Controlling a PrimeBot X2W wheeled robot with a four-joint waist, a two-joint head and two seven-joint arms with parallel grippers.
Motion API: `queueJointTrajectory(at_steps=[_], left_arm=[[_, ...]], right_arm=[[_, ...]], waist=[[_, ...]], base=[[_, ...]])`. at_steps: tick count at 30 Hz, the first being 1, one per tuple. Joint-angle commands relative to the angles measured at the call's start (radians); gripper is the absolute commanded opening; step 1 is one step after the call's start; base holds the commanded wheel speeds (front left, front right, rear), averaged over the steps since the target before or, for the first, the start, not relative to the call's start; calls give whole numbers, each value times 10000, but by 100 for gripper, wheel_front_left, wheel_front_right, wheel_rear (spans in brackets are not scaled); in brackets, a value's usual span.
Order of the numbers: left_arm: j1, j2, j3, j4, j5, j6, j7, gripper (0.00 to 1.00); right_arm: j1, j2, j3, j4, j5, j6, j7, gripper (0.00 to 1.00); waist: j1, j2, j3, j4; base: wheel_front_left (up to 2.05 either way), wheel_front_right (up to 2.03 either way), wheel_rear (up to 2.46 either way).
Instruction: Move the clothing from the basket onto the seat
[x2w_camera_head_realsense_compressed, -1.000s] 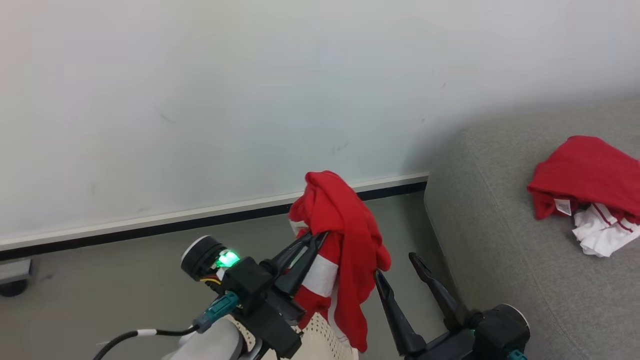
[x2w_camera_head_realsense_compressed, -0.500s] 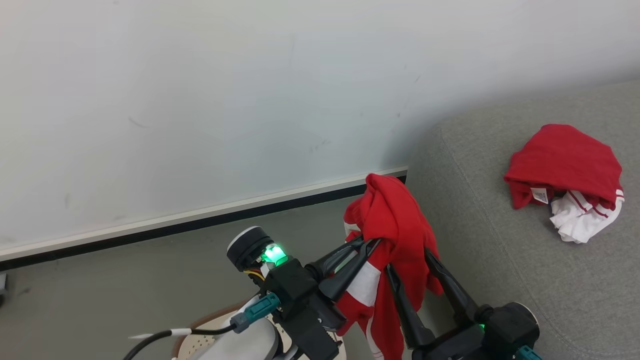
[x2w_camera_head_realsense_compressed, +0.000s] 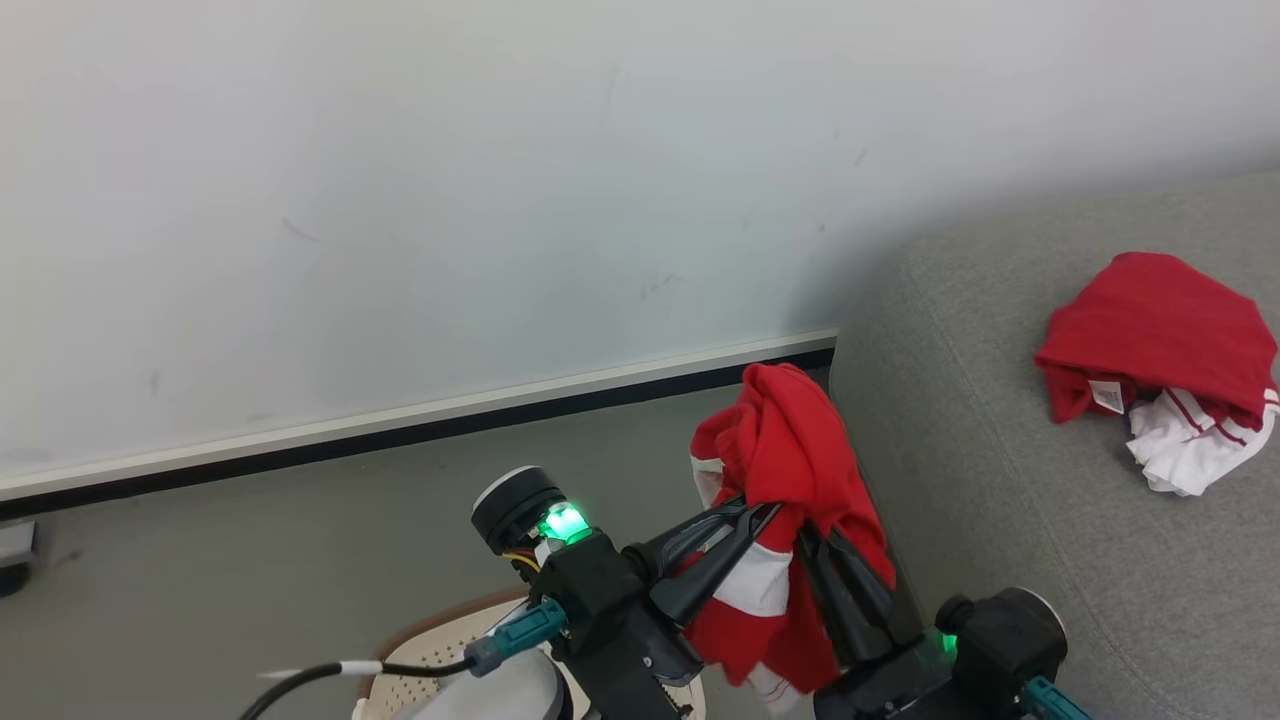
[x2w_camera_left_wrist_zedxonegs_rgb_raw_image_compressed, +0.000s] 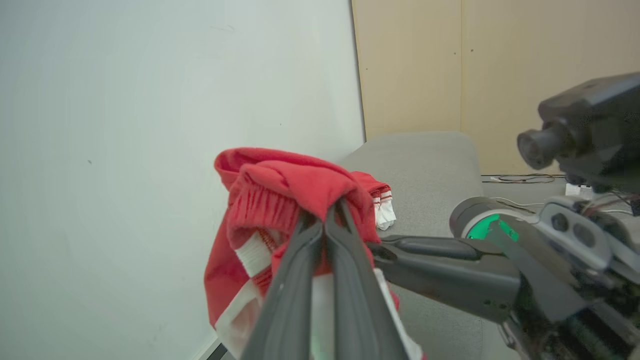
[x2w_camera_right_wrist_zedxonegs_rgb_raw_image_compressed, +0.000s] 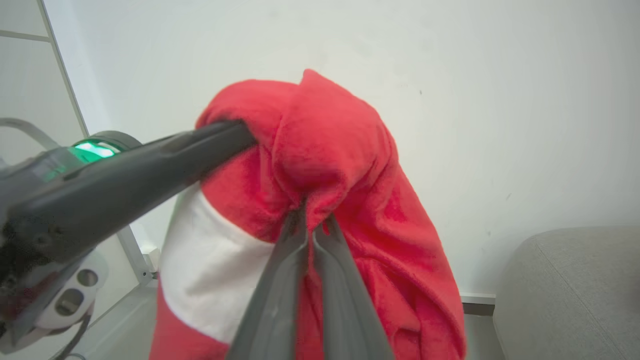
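Nearest, the basket is cut off at the bottom edge and half hidden behind the left arm. Just right of it, the left gripper and right gripper each pinch one red-and-white garment, which drapes over their tips. Farther right, another red garment lies on the seat.

what stays hidden from you at this moment
the tips of the left gripper and the right gripper are buried in the held garment, so the exact pinch is hidden in the head view. the bottom edge cuts the basket, and the left arm covers most of it. the pile on the seat is cut by the right edge, and its label is too small to read. a dark thing is cut by the left edge; you cannot tell what it is.
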Motion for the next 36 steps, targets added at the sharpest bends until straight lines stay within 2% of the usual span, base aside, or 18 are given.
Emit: queueJointTrajectory(at_steps=[1, 3, 4, 5, 17, 23, 36], left_arm=[[19, 48, 12, -11, -218, -10, -52, 0], [97, 19, 87, 47, -346, -8, -29, 0], [141, 14, 143, 92, -414, -4, -3, 33], [128, 27, 188, 88, -421, 44, -9, 100], [10, 237, 152, 126, -438, 151, 24, 100], [-17, 291, 88, 12, -423, 182, 83, 100], [-360, 581, -125, -427, -326, 183, 228, 100]], right_arm=[[-92, -7, -3, -123, 13, -6, -7, 0], [-93, 21, -42, -186, 40, -6, -7, 0], [-91, 28, -63, -223, 44, -6, -7, 0], [-83, 36, -93, -267, 33, -6, -7, 0], [134, 290, -804, -249, -368, -6, -9, 0], [112, 314, -867, -380, -421, -6, -7, 0], [39, 612, -1262, -1038, -753, -6, -9, 0]], waist=[[0, -1, 58, 52], [0, -1, 81, 73], [0, -1, 97, 88], [0, -1, 115, 104], [0, -1, 200, 272], [0, -1, 304, -8], [0, -1, 1072, -2541]], base=[[0, 0, 0], [0, 0, 0], [0, 0, 0], [0, 0, 0], [0, 0, 0], [0, 0, 0], [0, 0, 0]])
